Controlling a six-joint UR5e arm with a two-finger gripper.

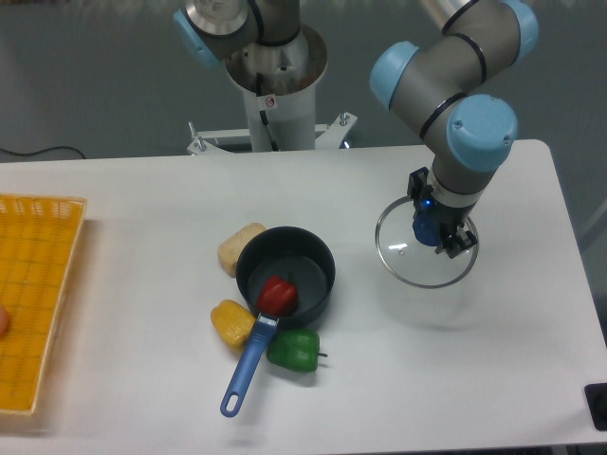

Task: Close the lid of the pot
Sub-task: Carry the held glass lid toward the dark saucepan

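End effector (pixel 432 232) gripping pot lid (pixel 426 250)

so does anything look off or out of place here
Nothing is spilled or damaged. The pot lid is off the pot, at the gripper, right of it. A red pepper sits inside the open pot.

Legible text: none showing. A small red-and-white sticker (pixel 269 100) is sitting on the robot base column (pixel 277 85), its marking too small to read. No words, brands or numbers are appearing on any other item in view.
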